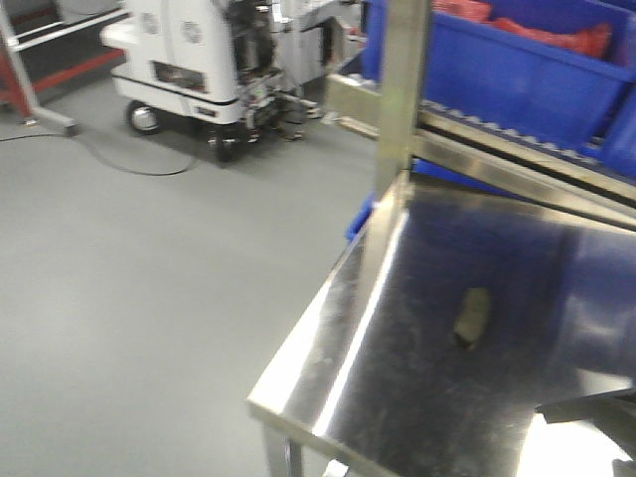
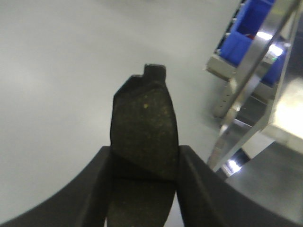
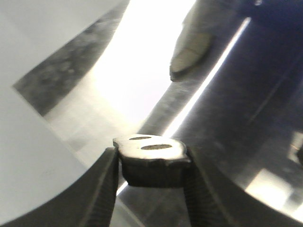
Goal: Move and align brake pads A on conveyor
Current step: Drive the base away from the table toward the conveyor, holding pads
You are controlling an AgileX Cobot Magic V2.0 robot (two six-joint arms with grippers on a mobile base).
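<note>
My left gripper [image 2: 144,163] is closed on the first brake pad [image 2: 144,118], held upright above the grey floor [image 2: 57,71]. The pad's dark face is finely speckled, its edges curve gently, and a small square tab tops it. Its lower end passes between my fingers [image 2: 97,189] and is cut off by the frame edge. My right gripper [image 3: 150,172] is clamped on the second brake pad [image 3: 150,147], seen edge-on. Only a bright metal rim with two dark oval marks shows, and the friction face is hidden. The third brake pad [image 1: 472,316] lies flat on the steel table [image 1: 397,417], well apart from both grippers and below the blue bins [image 1: 517,60]. Blur and glare reduce it to an elongated olive-grey outline. A dark shape in the front view's lower right corner is cropped and unidentifiable.
</note>
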